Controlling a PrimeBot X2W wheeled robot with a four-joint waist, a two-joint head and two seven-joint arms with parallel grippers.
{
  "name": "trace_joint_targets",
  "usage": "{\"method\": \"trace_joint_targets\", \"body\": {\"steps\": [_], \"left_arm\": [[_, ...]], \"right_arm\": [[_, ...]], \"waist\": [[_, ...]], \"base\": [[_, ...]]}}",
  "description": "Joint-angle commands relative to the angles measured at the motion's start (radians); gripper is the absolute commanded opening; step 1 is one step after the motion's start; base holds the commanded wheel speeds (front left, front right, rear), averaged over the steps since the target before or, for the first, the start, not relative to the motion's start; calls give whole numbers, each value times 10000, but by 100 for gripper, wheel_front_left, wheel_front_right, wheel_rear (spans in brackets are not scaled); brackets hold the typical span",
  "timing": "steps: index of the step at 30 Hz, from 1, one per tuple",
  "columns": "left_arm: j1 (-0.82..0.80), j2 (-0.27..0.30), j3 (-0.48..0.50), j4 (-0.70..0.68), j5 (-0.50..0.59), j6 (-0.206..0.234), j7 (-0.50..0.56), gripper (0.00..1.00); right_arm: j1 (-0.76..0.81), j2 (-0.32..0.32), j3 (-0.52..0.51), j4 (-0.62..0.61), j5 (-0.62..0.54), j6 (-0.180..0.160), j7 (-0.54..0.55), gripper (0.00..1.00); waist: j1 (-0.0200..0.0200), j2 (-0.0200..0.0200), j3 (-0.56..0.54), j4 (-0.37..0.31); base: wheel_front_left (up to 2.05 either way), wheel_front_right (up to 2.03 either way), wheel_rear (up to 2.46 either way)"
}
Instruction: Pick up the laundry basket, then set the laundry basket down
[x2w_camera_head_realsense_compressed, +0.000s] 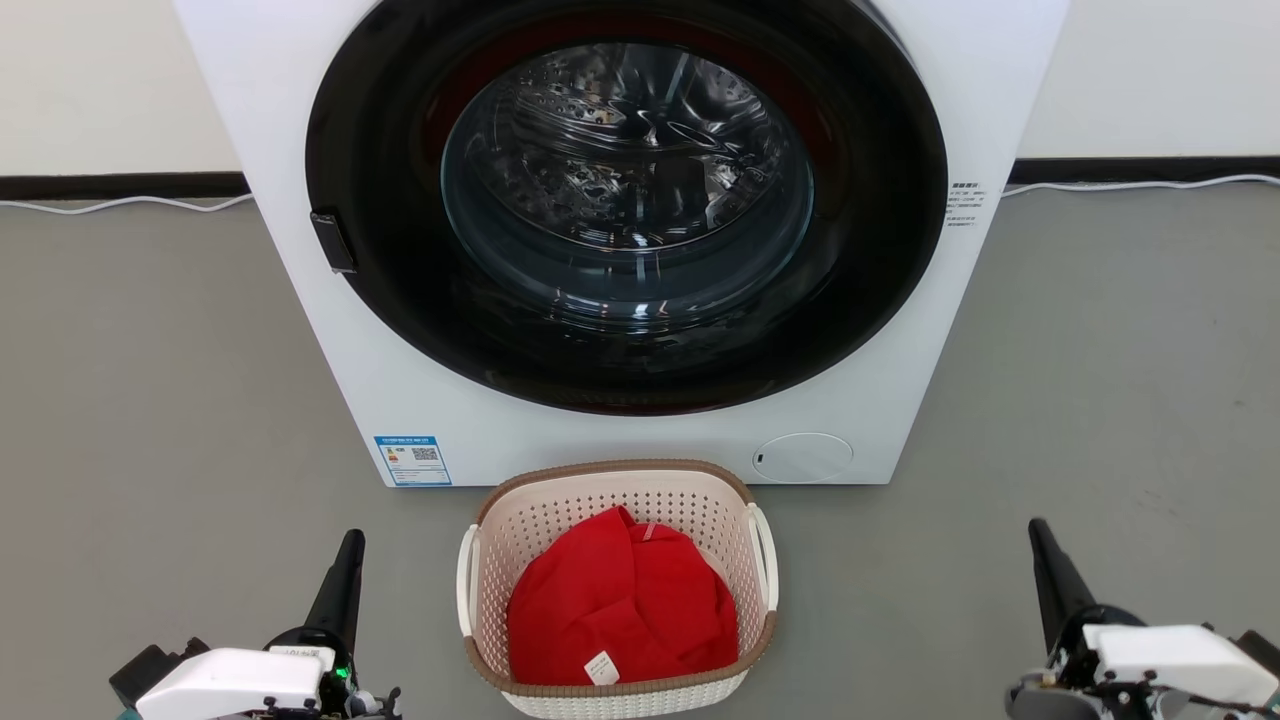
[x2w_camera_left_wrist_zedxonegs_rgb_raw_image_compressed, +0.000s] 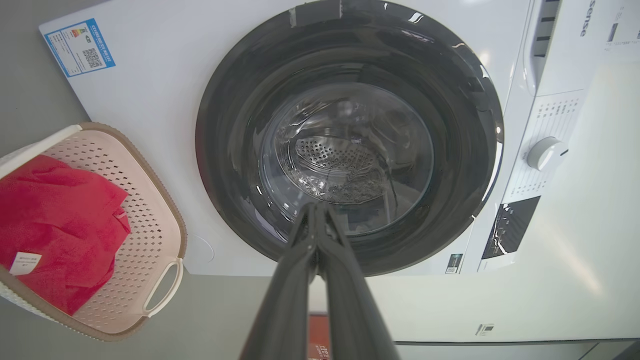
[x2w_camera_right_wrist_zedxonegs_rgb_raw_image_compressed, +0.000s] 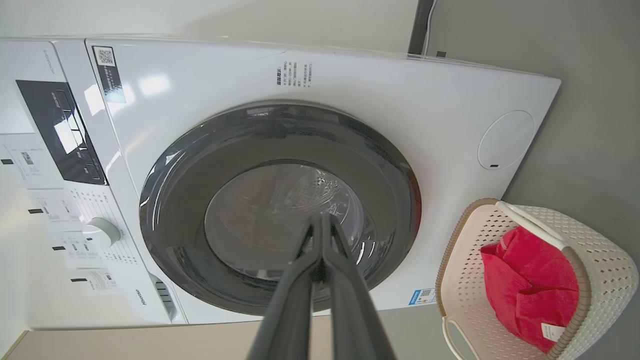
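laundry basket (x2w_camera_head_realsense_compressed: 600, 500) is sitting upright on the grey floor (x2w_camera_head_realsense_compressed: 150, 420), right in front of the white washing machine (x2w_camera_head_realsense_compressed: 400, 380) and very close to its base; can't tell if it actually touches; there's a red cloth (x2w_camera_head_realsense_compressed: 620, 600) bunched up inside with a little white tag showing

both claws are clenched on nothing; left claw (x2w_camera_head_realsense_compressed: 350, 545) sits near the basket's left side, right claw (x2w_camera_head_realsense_compressed: 1040, 535) is further out on its right, both clear of it with fingers pointing toward the machine; the wrist views agree, each pair of fingers pressed tip to tip in front of the door glass, basket off to one side

which step is it? honestly can't call it; a basket standing on the floor with two empty claws apart from it fits the moment ahead of a lift just as well as the moment after it's been put down again; nothing here tips it either way

on handling, just my read: the two white side handles (x2w_camera_head_realsense_compressed: 768, 570) look like the obvious grab points, one facing each claw; clenched fingers can't take a handle, so any grip would need them parted and brought in low on both sides; it's thin perforated plastic, so I'd guess it tilts if one side leads, and the cloth could slide
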Motion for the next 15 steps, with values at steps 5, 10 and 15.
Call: {"method": "trace_joint_targets", "body": {"steps": [5, 10, 15], "left_arm": [[-624, 123, 412, -301, -749, -164, 246, 0], [-707, 129, 507, -319, -1280, -226, 394, 0], [-717, 129, 518, -321, -1343, -234, 411, 0]], "right_arm": [[-661, -120, 36, -337, 701, 70, 240, 0], [-731, -116, -71, -366, 1191, 73, 392, 0], [-740, -106, -98, -368, 1237, 73, 421, 0]], "waist": [[0, 0, 10, -35], [0, 0, 19, -68], [0, 0, 20, -72]], "base": [[0, 0, 0], [0, 0, 0], [0, 0, 0]]}}
